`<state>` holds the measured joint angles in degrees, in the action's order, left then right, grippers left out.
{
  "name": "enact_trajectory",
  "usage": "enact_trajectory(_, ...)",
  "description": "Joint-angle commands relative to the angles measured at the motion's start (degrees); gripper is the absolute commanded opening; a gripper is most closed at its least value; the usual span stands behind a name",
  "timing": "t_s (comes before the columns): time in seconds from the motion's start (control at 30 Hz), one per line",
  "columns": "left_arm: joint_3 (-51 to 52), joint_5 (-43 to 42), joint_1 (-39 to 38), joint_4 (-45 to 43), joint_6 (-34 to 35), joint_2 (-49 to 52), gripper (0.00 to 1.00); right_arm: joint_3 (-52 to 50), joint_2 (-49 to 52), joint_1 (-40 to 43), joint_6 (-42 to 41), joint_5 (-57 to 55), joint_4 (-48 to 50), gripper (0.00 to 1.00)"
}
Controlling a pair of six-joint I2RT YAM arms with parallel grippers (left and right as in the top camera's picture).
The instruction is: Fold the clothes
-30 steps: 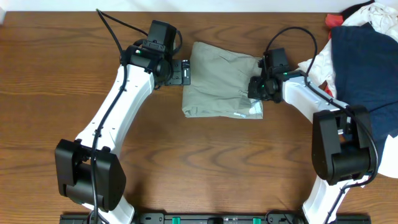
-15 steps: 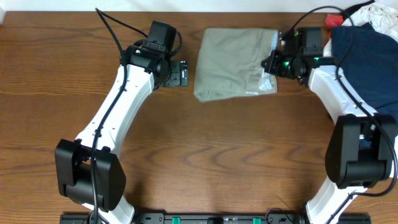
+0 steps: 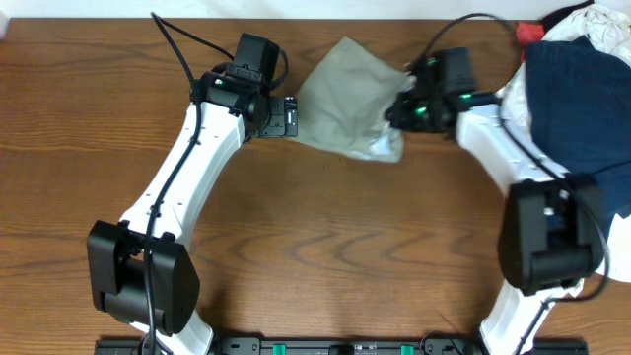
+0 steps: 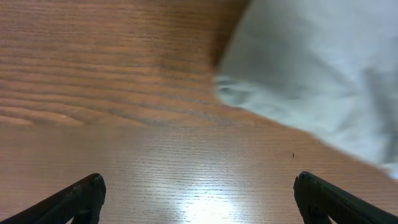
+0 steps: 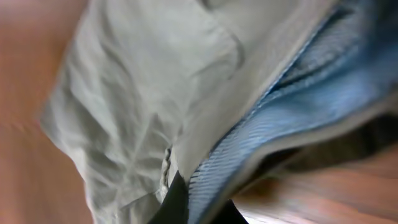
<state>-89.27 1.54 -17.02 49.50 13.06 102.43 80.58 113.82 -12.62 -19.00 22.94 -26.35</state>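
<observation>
Right fingers: appear clamped on the right edge of the shorts. Left fingers: spread wide, empty, just beside the left edge. Shorts lie skewed on the table, between both arms.

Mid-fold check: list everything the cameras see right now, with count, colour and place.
khaki shorts: one, grey-green, crumpled, at the table's rear centre between the arms.
navy garment: one, dark blue, on the pile at the right edge.
white cloth: at least one, white, in that pile around the navy garment.
red cloth: one, red, far right corner, mostly hidden.
table: one, brown wood.
left end effector: one, black, open, holding nothing, next to the shorts' left edge.
right end effector: one, black, shut on the shorts' right edge.
</observation>
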Motion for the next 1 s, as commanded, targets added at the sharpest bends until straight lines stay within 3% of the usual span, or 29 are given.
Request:
enact_trajectory(0.0, 0.83, 0.70, 0.35, 0.28, -0.83, 0.28, 0.98, 0.63, 1.60, -5.49, 4.15, 1.42, -1.38, 0.01)
enact_trajectory(0.23, 0.83, 2.80, 0.42, 1.07, -1.01, 0.28, 0.98, 1.68, 1.57, -13.88, 10.51, -1.11, -5.03, 0.01)
enact_trajectory(0.27, 0.83, 2.82, 0.48, 1.01, -1.01, 0.28, 0.98, 2.40, 1.57, -14.58, 11.26, -2.08, -5.77, 0.05)
enact_trajectory(0.3, 0.83, 2.80, 0.63, 1.01, -0.98, 0.28, 0.98, 3.15, 1.57, -14.95, 11.89, -2.60, -6.54, 0.23)
enact_trajectory(0.37, 0.83, 2.78, 0.79, 1.20, -0.96, 0.28, 0.98, 4.92, 1.57, -15.10, 11.76, -3.02, -8.07, 0.77)
enact_trajectory(0.4, 0.83, 2.75, 0.87, 1.38, -0.96, 0.28, 0.98, 5.79, 1.57, -14.91, 11.10, -3.06, -8.66, 0.91)
enact_trajectory(0.43, 0.83, 2.54, 0.87, 1.70, -0.96, 0.28, 0.98, 6.82, 1.57, -14.49, 10.40, -3.06, -9.18, 0.98)
enact_trajectory(0.7, 3.72, -6.84, 0.87, 3.72, -1.29, 0.31, 0.98, 13.84, 1.16, -5.84, 8.33, -3.04, -13.20, 0.99)
enact_trajectory(0.83, 9.88, -14.25, 0.85, -0.72, -7.85, 0.33, 0.98, 14.14, 1.16, 0.11, 8.31, -2.99, -13.79, 0.99)
enact_trajectory(0.97, 16.24, -15.28, 0.87, -6.03, -11.78, 0.33, 0.98, 14.14, 1.18, 5.01, 8.33, -2.99, -14.82, 0.99)
